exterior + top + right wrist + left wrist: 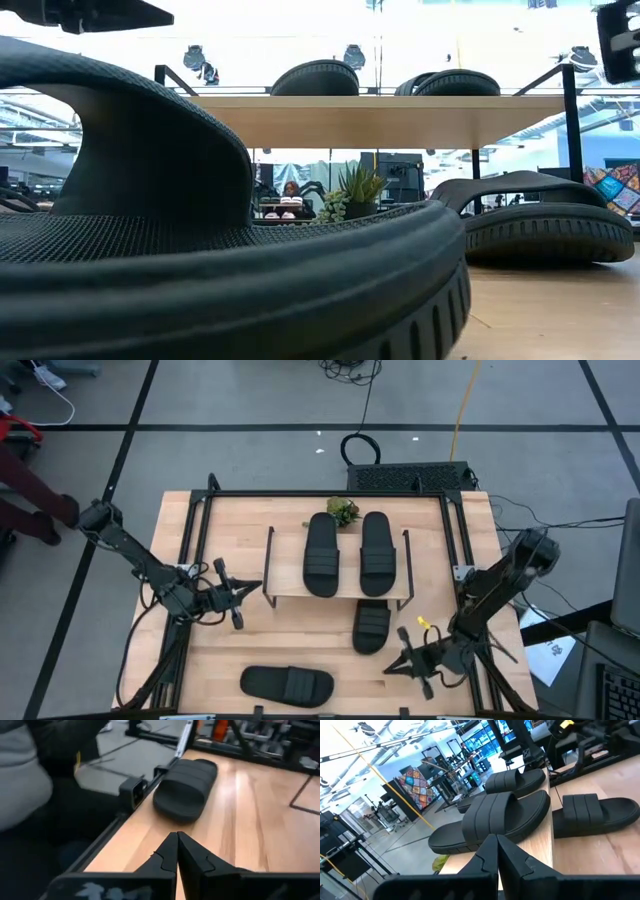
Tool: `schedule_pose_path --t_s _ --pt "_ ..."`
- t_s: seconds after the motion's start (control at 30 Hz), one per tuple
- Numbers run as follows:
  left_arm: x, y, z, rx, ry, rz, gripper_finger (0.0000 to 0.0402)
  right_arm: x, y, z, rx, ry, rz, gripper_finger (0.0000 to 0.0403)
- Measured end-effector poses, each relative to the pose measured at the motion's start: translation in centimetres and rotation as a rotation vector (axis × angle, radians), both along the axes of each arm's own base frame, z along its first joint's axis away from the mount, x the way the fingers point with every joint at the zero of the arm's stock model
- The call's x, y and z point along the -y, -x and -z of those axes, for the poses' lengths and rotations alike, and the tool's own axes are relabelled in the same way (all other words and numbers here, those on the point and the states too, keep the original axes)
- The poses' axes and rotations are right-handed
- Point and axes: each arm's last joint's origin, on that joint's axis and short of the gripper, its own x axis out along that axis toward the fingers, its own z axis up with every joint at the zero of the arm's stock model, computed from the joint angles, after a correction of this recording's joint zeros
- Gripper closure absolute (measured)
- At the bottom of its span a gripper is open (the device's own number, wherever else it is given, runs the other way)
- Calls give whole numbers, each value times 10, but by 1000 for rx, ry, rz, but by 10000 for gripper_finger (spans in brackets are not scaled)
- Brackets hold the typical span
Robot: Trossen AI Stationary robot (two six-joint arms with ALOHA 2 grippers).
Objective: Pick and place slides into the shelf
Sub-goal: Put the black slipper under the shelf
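The shelf [337, 598] stands mid-table, and its wood top board also shows in the low view [380, 118]. Two black slides [321, 555] [377, 553] lie side by side on that board, soles down. A third slide [371, 627] lies on the table with its far end under the shelf's front edge. A fourth slide [286, 684] lies crosswise near the table's near edge and fills the low view's foreground [200, 250]. My left gripper [238, 600] is shut and empty, left of the shelf. My right gripper [398, 665] is shut and empty, right of the fourth slide [186, 790].
A small green plant [343, 511] stands behind the shelf. A black metal frame [190, 530] borders the table. A person [25, 490] stands beyond the table's left edge, and another person in grey [22, 780] shows in the right wrist view.
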Motion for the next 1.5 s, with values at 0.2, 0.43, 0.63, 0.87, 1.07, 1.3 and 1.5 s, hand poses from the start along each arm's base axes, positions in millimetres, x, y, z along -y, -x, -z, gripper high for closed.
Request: schedule_pose_path --t_s 0.2,0.43,0.63,0.87,1.07,1.3,1.5 --pt "0 0 0 5 15 0 400 -7 -4 28 -13 -84 166 403" --pt "-1 0 0 7 17 -25 400 -22 -19 48 -46 -119 253 403" --pt "-1 0 0 10 23 -27 398 -32 -30 56 -56 -104 260 403" --pt "-1 0 0 14 32 -28 397 -29 -34 67 -90 -157 319 403" --pt "-1 0 0 15 32 -28 400 -22 -39 70 -110 -169 378 403" --pt "-1 0 0 15 35 -28 399 -15 -43 73 -129 -145 413 403" --pt "-1 0 0 14 34 -28 399 -7 -43 80 -182 -128 468 403"
